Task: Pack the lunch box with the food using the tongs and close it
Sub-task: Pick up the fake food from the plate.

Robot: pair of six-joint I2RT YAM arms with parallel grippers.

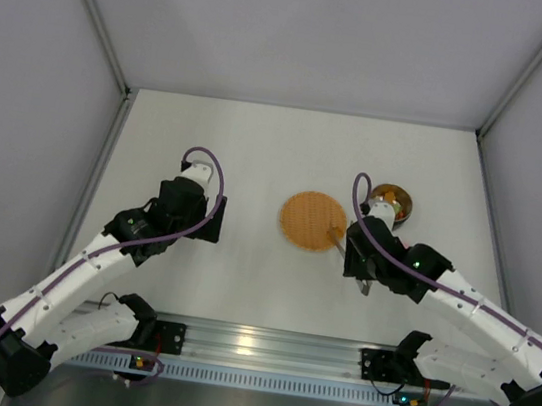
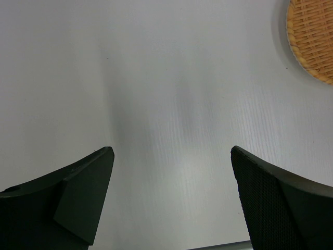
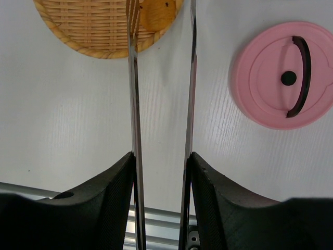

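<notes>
One white table [image 1: 259, 141] carries two arms. One orange woven plate [image 3: 93, 26] lies mid-table, with one pink lid [image 3: 265, 88] to its right. One steel lunch box [image 1: 394, 186], behind the lid, holds food pieces [image 1: 397, 209] too small to count. The right gripper [image 3: 161, 161] clamps one pair of tongs [image 3: 134, 104], whose tips flank one orange piece [image 3: 157, 13] at the plate's edge. The left gripper [image 2: 171, 151] hovers with its jaws spread and nothing between them.

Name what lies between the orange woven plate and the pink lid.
One slim arm of the tongs crosses the white table between plate and lid; the right wrist view shows it.
</notes>
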